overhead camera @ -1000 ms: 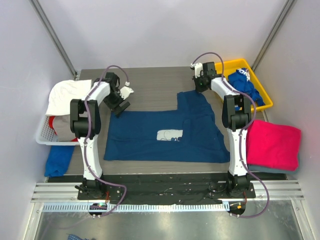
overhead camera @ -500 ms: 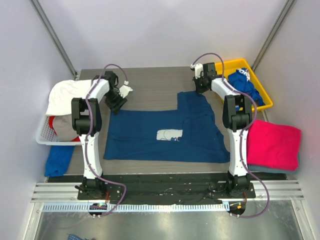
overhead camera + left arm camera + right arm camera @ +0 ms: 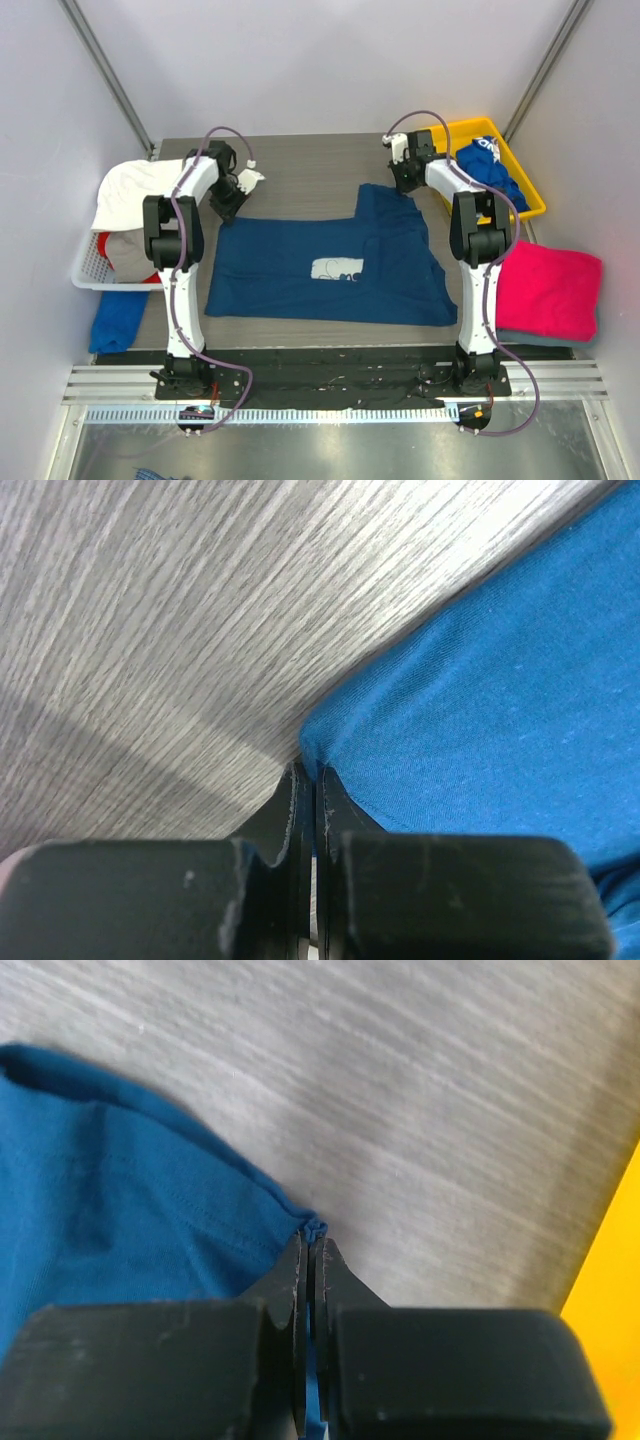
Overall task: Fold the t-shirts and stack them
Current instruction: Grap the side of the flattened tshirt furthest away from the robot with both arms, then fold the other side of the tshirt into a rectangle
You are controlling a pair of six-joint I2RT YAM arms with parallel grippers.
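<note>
Fabric of navy tee (image 3: 290,255) puckers inside left pincer (image 3: 308,777) and right pincer (image 3: 308,1247).

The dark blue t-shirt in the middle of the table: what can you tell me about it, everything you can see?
The navy t-shirt is soft, cotton-looking cloth with a small white oblong print near its middle. It lies spread on the grey wood-grain table, mostly flat but creased on its right part, where one section reaches farther back. The left gripper pinches its far left corner and the right gripper its far right corner, both shut on the fabric.
</note>
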